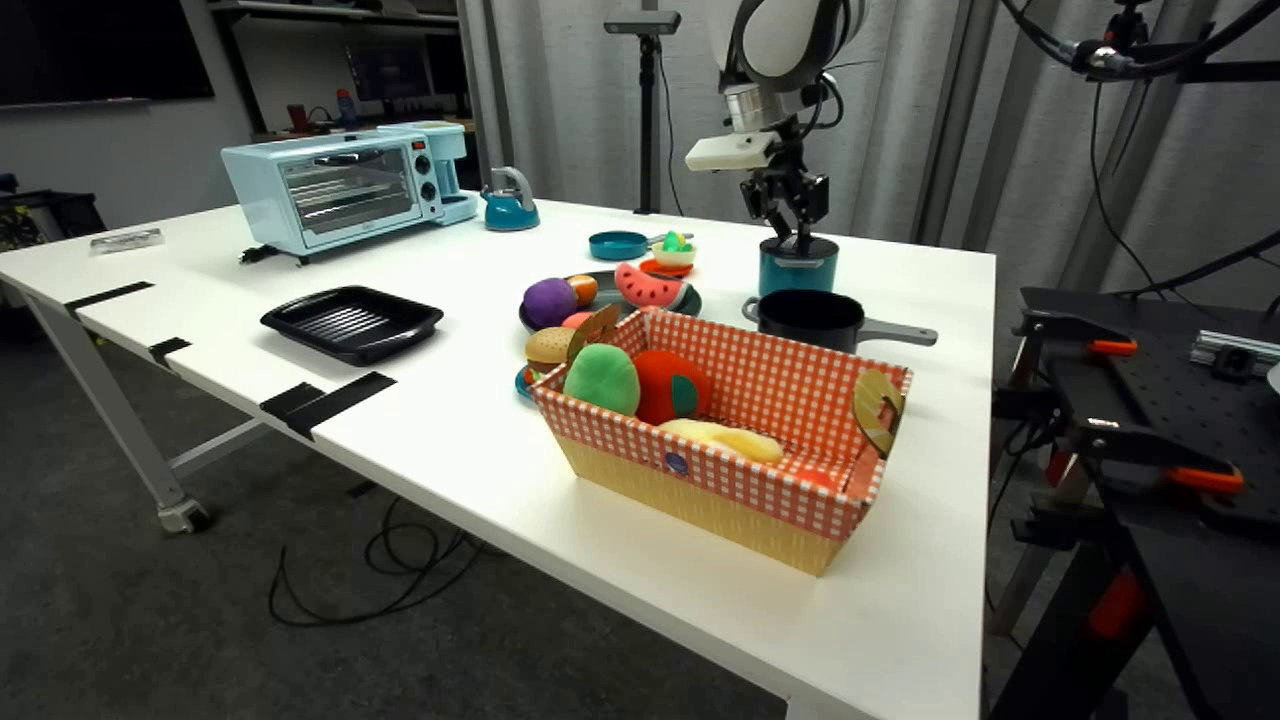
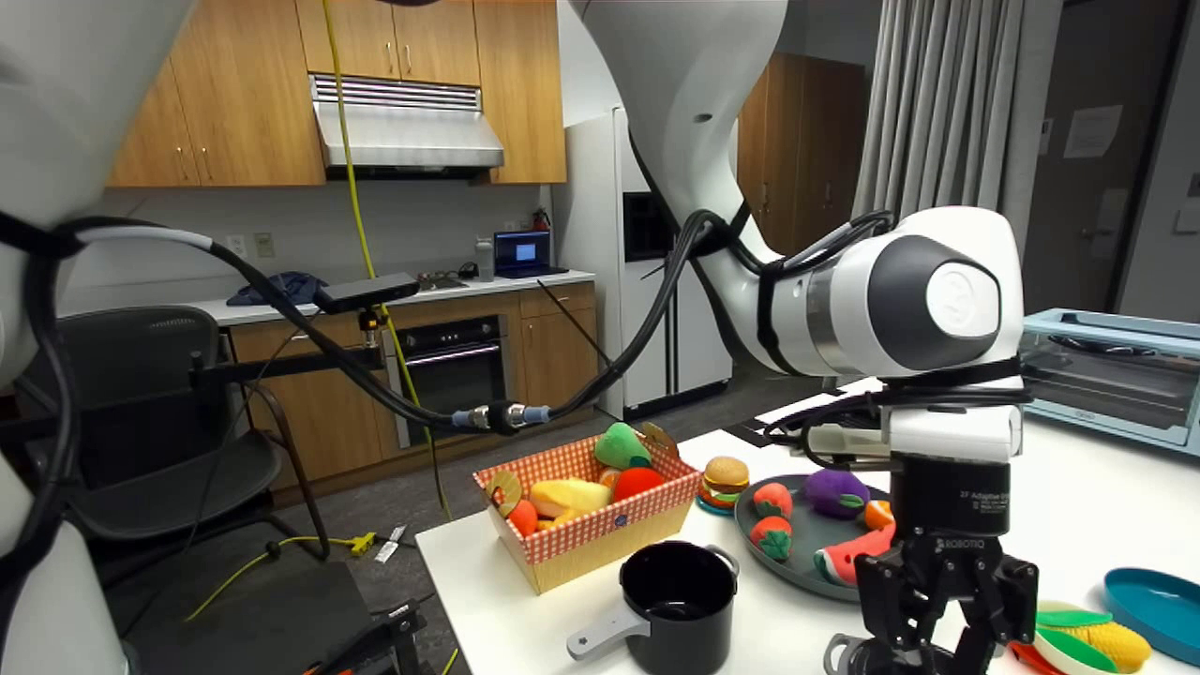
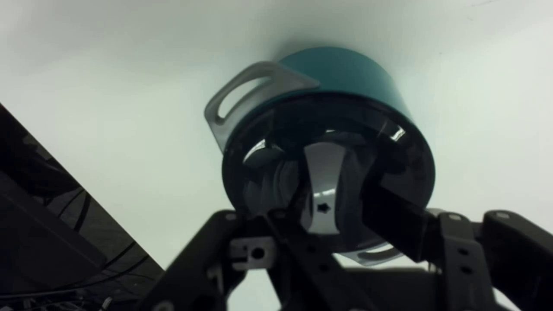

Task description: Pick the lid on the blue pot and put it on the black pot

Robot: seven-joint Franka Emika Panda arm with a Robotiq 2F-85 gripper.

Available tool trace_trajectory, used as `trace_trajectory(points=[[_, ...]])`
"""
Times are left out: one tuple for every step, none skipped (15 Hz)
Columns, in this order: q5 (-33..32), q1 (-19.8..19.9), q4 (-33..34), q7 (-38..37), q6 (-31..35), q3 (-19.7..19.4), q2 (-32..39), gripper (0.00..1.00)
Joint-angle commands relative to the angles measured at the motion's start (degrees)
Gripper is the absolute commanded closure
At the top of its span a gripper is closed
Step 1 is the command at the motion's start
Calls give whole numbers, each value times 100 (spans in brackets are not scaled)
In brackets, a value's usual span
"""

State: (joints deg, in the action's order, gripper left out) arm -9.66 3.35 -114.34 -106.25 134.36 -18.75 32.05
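Fingers (image 3: pixel 395 216) spread astride handle (image 3: pixel 325 172) of lid (image 3: pixel 356 162); we should centre, close squarely, lift straight off blue pot (image 3: pixel 350 71).

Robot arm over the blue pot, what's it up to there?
A robot arm has its gripper down at the lid on the blue pot, jaws open on either side of the lid's handle, seemingly about to grip it. The lid sits on the pot, not yet lifted. The black pot, where it should go, stands uncovered near the red checkered basket.
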Motion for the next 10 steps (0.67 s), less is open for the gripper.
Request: trace_trajectory(points=[[-87,-72,45,-228,-16,-70,159,94],[-92,-74,24,-232,-56,-68,152,99],[-102,-81,-6,-232,-63,-70,135,98],[-105,-82,-16,-224,-65,-69,116,95],[-114,-88,-27,-215,-76,-73,86,95],[-123,-95,-29,-215,-89,-77,61,95],[-140,-110,-39,-209,-106,-81,6,95],[-168,-130,-47,-207,-122,-91,-41,95],[-223,-165,-66,-200,-144,-110,-129,95],[-289,-202,-87,-200,-163,-136,-213,95]])
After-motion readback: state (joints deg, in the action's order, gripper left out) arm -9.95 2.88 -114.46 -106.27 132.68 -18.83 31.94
